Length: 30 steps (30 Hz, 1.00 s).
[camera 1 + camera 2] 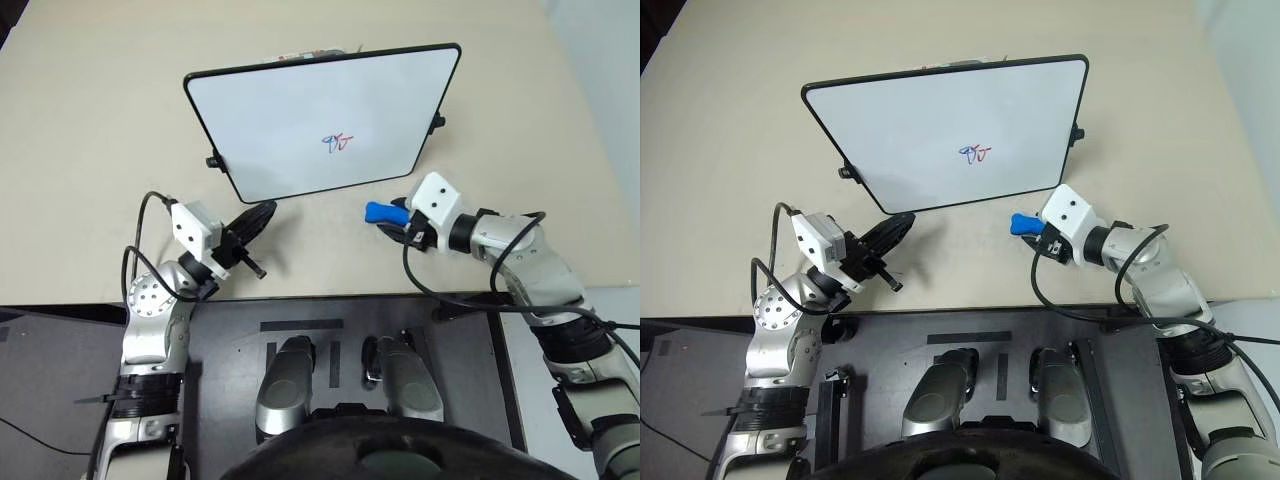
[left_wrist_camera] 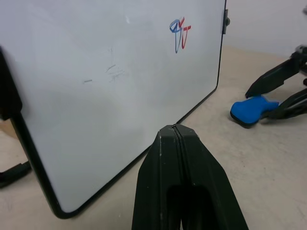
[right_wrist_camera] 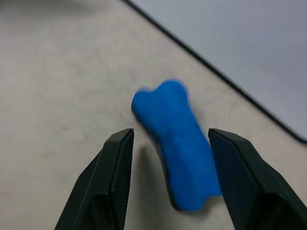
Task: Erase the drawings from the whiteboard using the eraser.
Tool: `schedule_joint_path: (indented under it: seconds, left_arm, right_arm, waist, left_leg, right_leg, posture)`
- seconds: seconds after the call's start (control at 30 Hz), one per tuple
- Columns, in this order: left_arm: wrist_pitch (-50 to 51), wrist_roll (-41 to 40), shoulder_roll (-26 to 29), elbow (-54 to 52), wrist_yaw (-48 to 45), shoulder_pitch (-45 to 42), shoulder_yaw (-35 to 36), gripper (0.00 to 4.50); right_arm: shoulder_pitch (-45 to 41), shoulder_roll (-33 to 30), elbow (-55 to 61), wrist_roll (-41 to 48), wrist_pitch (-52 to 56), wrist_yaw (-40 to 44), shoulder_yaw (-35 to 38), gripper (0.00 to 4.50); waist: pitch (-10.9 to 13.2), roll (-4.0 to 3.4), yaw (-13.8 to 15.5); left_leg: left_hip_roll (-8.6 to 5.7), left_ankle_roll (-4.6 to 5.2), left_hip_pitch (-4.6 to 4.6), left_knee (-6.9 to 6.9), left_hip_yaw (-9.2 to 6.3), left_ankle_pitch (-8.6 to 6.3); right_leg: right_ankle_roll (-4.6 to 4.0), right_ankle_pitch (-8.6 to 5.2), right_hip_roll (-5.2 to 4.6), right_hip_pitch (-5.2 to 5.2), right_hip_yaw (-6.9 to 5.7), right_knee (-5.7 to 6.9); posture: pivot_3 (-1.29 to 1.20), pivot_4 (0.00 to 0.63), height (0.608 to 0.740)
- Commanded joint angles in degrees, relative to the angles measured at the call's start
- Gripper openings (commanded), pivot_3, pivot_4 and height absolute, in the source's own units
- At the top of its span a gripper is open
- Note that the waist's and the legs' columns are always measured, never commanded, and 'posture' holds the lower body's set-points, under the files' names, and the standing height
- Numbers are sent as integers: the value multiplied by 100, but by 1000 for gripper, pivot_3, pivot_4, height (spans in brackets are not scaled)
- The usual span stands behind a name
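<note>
The whiteboard (image 1: 290,110) stands tilted on the beige table, white with a thin black frame. Small blue and red drawings (image 1: 338,143) sit right of its middle, and they show too as drawings (image 2: 180,33) in the left wrist view. The blue bone-shaped eraser (image 1: 380,211) lies on the table just off the board's near right corner. My right gripper (image 3: 170,134) is open, with one finger on each side of the eraser (image 3: 177,143), apart from it. My left gripper (image 1: 262,215) is shut with nothing in it, its tip by the board's near left corner.
Bare beige table (image 1: 100,150) spreads to the left and right of the board. A dark platform (image 1: 330,315) borders the table's near edge. Small black knobs (image 1: 436,121) stick out from the board's sides. A few small items (image 1: 310,54) peek out behind its far edge.
</note>
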<state>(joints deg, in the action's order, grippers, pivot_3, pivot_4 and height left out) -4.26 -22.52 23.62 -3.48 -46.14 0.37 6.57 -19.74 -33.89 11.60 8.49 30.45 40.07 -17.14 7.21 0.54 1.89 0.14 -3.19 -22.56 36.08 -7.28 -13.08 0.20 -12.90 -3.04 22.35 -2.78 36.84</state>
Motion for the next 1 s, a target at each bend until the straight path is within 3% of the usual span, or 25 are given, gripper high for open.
schedule_joint_path:
  seconds: [0.03,0.6,1.0]
  left_arm:
    - [-156,-15,-44,-67,37,37,60,0]
    - [-217,86,-183,-121,178,131,-25,0]
    - [-229,132,-241,-79,192,94,-88,0]
  right_arm:
    - [-122,34,-156,-154,-189,119,-22,2595]
    - [-3,77,283,-198,-102,236,203,2595]
    - [-21,228,-45,-488,-195,-1,203,2595]
  waist:
    - [0,0,1]
    - [0,0,-1]
    - [0,0,-1]
  left_leg:
    - [0,-4,1,0,0,-3]
    - [1,-25,4,0,2,-19]
    - [1,-27,6,1,2,-13]
  right_leg:
    - [0,0,0,0,0,1]
    - [-17,4,-3,0,-1,6]
    - [-23,9,-3,0,-1,7]
  posture:
    - [0,150,740]
    - [0,150,740]
    - [0,150,740]
